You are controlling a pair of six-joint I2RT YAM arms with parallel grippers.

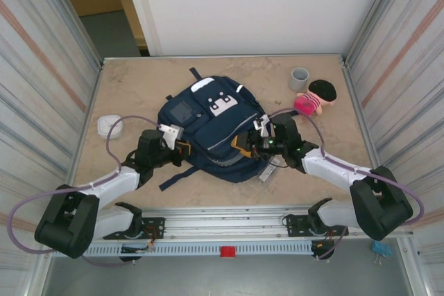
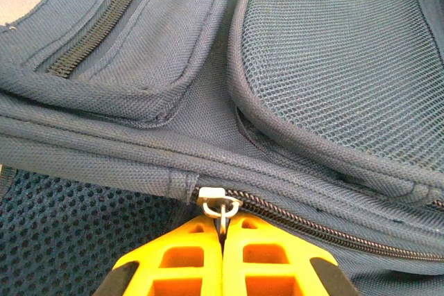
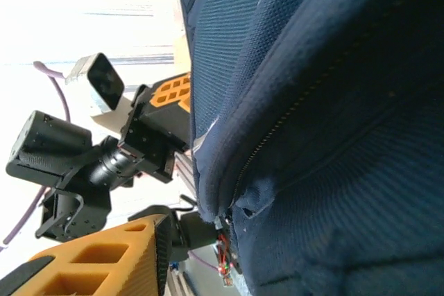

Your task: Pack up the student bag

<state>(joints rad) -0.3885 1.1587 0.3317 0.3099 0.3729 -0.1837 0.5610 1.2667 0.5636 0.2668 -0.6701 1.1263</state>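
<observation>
The student bag point(image 1: 211, 126), navy blue with white patches, lies flat in the middle of the table. My left gripper point(image 1: 182, 148) is at its lower left edge. In the left wrist view the yellow fingers point(image 2: 187, 258) are pressed together on the metal zipper pull point(image 2: 223, 211) at the end of an open zip. My right gripper point(image 1: 250, 145) is at the bag's lower right edge. In the right wrist view one orange finger point(image 3: 104, 261) stands a gap away from the bag's fabric edge point(image 3: 215, 178). The other finger is hidden behind the bag.
A pink plush doll point(image 1: 313, 97) and a grey cup point(image 1: 299, 78) stand at the back right. A white round object point(image 1: 108, 125) lies at the left. A silvery item point(image 1: 267, 171) sits by the bag's lower right corner. Metal walls enclose the table.
</observation>
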